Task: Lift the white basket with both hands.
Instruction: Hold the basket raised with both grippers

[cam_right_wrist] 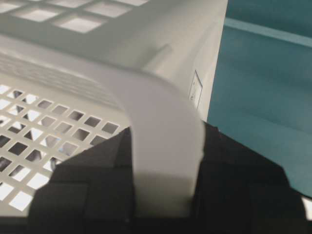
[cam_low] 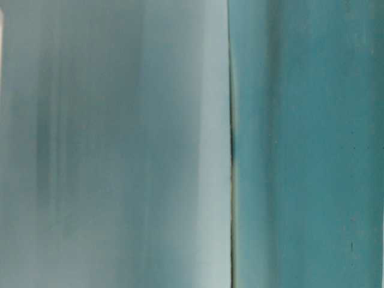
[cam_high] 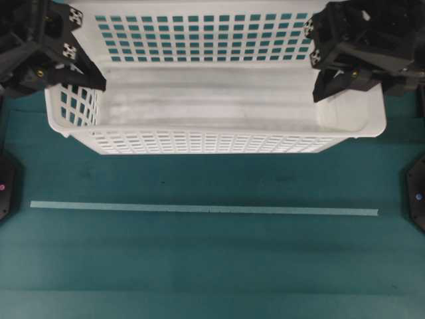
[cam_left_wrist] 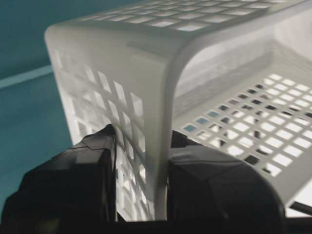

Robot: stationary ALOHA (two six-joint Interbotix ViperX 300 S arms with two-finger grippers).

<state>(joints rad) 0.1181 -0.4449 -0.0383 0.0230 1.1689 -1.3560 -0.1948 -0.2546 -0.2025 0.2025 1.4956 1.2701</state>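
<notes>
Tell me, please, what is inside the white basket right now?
Nothing loose shows inside the white basket; its bare floor is visible. The left gripper and right gripper cover both ends.

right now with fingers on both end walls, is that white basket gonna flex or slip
The white basket is probably light: thin slotted walls, nothing inside. The long span between the left fingers and the right fingers may sag slightly. The smooth rim might slip, though each pair straddles a wall.
</notes>
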